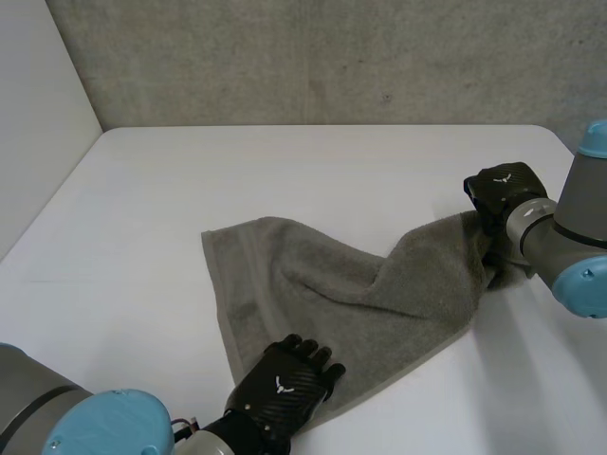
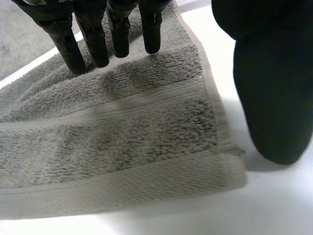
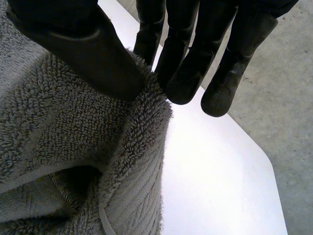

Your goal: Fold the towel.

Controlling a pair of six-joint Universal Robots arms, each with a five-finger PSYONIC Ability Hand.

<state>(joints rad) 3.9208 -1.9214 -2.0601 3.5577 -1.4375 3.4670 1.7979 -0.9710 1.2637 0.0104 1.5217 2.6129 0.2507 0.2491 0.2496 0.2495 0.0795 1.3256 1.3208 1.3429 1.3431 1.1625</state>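
Grey terry cloth, the towel (image 1: pixel 322 294), lies on the white table (image 1: pixel 285 161), a little to the right of its middle. Most of it is spread in one layer, with some loose wrinkles in the middle. Its right end is raised off the table and gathered into a narrow bunch.

The left hand (image 1: pixel 285 384) moves over the near corner of the towel. In the left wrist view its fingers (image 2: pixel 93 39) are straight and are over the cloth well in from the near hem, while the thumb (image 2: pixel 271 98) stands on the bare table beside the towel's edge. This hand is not closed on anything; it is open and still moving, and the corner lies free.

The right hand (image 1: pixel 503 194) is at the far right end of the towel. In the right wrist view the thumb (image 3: pixel 83 49) squeezes the pile against the fingers (image 3: pixel 181 73), so this hand is clamped on the edge of the towel and holds it above the table.

I judge that the task is at its beginning. No fold is laid, and no edge lies over another. What seems done is the grasp on one end; the near corner is not yet held. What is left is to carry the lifted end across, lay it on the opposite side, and flatten the wrinkles
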